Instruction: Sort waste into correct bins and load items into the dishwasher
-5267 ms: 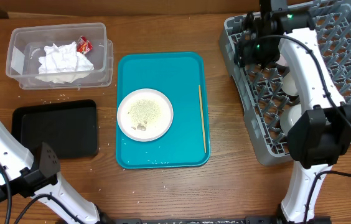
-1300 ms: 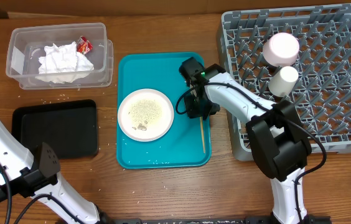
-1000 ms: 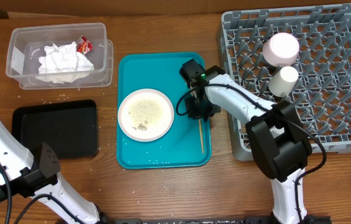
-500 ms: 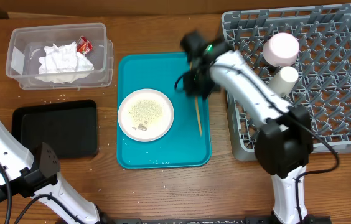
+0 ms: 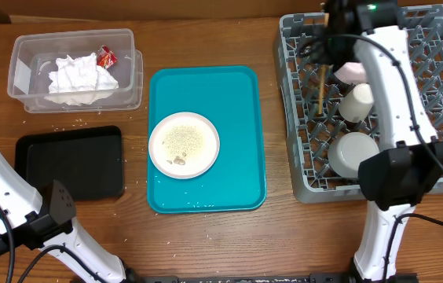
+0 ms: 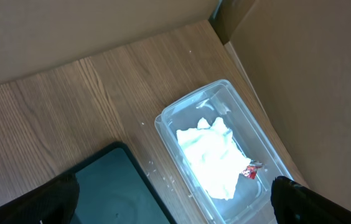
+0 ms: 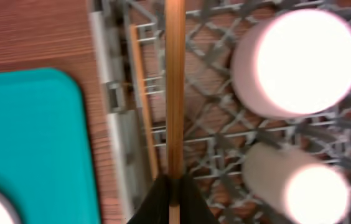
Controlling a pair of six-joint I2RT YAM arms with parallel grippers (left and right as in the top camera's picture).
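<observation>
My right gripper (image 5: 327,35) is shut on a thin wooden chopstick (image 5: 321,85), which hangs over the back left part of the grey dishwasher rack (image 5: 441,169). In the right wrist view the chopstick (image 7: 174,87) runs straight up from the shut gripper (image 7: 174,186). Two white cups (image 5: 356,101) and a white bowl (image 5: 353,154) stand in the rack. A white plate (image 5: 183,145) with rice crumbs sits on the teal tray (image 5: 237,94). The clear tub (image 5: 131,79) holds the napkin (image 5: 80,75) and red wrapper (image 5: 107,56). My left gripper (image 6: 175,211) hangs open high above tub and black tray (image 5: 70,161).
A second thin wooden stick (image 7: 142,106) lies in the rack along its left wall. Loose crumbs (image 5: 76,122) dot the wood between the tub and the black tray. Cardboard walls (image 6: 300,74) stand behind the table.
The right gripper closed on the chopstick on the teal tray, lifted it and carried it up and right over the rack. The left arm has not moved.
</observation>
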